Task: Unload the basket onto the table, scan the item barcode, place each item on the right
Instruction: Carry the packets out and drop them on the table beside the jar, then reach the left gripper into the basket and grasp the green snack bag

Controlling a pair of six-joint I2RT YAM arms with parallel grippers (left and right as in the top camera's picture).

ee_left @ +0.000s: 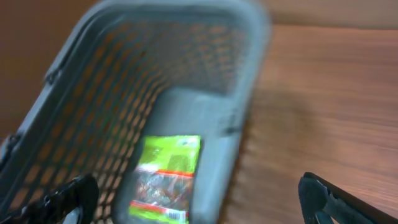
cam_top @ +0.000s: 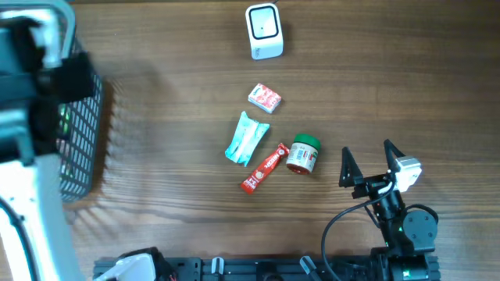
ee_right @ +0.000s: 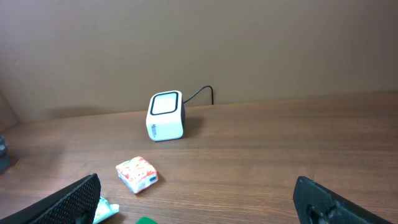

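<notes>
left wrist view is smearing badly, so the basket (ee_left: pixel 239 68) mesh is blurring into mush and the print on the green packet (ee_left: pixel 168 177) inside it is coming out unreadable, and its lower end is running off the bottom edge too. Both fingers (ee_left: pixel 65 202) of the left gripper (ee_left: pixel 196 183) are getting cropped at the corners. Overhead, the left arm (cam_top: pixel 35 86) is blurring and covering a good part of the basket, and I'm not making out that gripper there. Labels on the jar (cam_top: pixel 303 154) and red sachet (cam_top: pixel 263 168) are looking too small to read. Right wrist view is clipping the blue packet (ee_right: pixel 107 209) and a green bit (ee_right: pixel 147 220) at the bottom edge, can't tell what that one is
</notes>
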